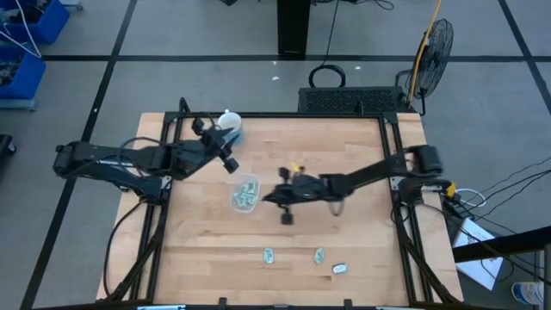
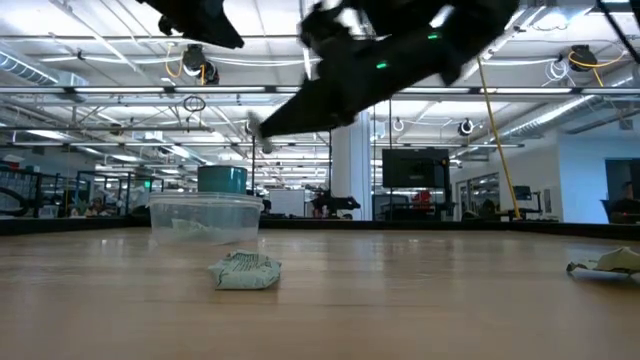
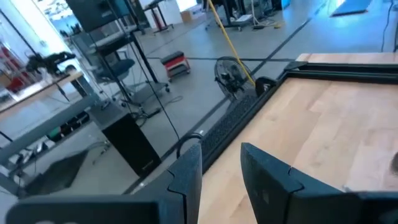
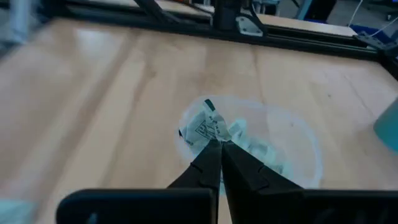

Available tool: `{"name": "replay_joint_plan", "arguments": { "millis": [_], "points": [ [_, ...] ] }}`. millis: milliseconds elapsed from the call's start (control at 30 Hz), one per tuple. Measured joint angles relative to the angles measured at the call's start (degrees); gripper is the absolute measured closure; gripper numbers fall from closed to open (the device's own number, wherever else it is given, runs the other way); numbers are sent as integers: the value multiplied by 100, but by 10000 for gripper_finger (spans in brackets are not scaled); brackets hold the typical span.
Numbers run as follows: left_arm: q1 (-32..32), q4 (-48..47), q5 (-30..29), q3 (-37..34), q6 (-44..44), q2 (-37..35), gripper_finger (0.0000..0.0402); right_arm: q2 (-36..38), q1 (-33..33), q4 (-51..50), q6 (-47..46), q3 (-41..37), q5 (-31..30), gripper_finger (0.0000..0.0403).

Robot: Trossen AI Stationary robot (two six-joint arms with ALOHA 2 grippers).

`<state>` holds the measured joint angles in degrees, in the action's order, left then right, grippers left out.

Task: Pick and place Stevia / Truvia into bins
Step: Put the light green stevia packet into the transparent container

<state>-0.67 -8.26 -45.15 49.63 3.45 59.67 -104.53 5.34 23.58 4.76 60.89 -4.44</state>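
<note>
Pale green and white Stevia sachets lie inside the clear container (image 1: 234, 200) (image 2: 205, 215). Three more lie flat near the table's near edge (image 1: 269, 255) (image 1: 319, 255) (image 1: 339, 269); the low view shows one in front of the container (image 2: 245, 272) and another at the right (image 2: 610, 263). My right gripper (image 1: 263, 197) (image 4: 217, 146) hangs over the container (image 4: 292, 146), shut on a sachet (image 4: 202, 127). My left gripper (image 1: 227, 161) (image 3: 221, 171) is open and raised left of the container, by the blue cup. My right gripper pinches one Stevia sachet by its edge (image 4: 210, 138) between the two fingertips. The fingers slant down from the table's right side. The sachet is lifted clear and sits tilted beyond the fingertips, over the container's rim.
A light blue cup with a white inside (image 1: 231, 129) (image 2: 222, 178) stands near the far edge, behind the container. A black frame (image 1: 284, 115) borders the table's far and side edges. Bare wood lies between the container and the loose sachets.
</note>
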Motion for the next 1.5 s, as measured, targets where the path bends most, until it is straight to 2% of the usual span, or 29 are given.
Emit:
{"name": "replay_joint_plan", "arguments": {
  "millis": [167,300,433,567,733,867,1000,1167,1300,1433,1500],
  "points": [
    [0,-457,8,-2,-315,-80,284,-958,-252,-545,-65,1383,6,399],
    [0,-843,32,-2,-577,-78,284,-1469,-406,-1205,-64,2039,131,399],
    [0,-1136,53,-2,-737,-78,284,-1792,-424,-1304,-14,2221,610,399],
    [0,-1297,63,-2,-865,-78,284,-1821,-422,-1343,30,2233,626,391],
    [0,-1302,66,-2,-868,-78,284,-1774,-415,-1503,45,2233,645,348],
    [0,-1302,68,-2,-877,-78,284,-1777,-410,-1594,38,2236,1188,303],
    [0,-1305,185,-2,-882,-78,284,-1662,-351,-1815,-77,2230,1271,272],
    [-18,-1316,839,-2,-897,-78,284,-1013,-161,-2954,48,2191,1298,262],
    [-46,-1331,1932,-2,-859,-76,284,-280,176,-3608,44,1857,1112,270],
    [-196,-1170,3530,-2,-924,43,284,561,661,-3815,-393,1168,218,271],
    [-382,-1190,3977,-3,-964,219,284,997,920,-3845,-812,735,-444,269]
  ]
}}
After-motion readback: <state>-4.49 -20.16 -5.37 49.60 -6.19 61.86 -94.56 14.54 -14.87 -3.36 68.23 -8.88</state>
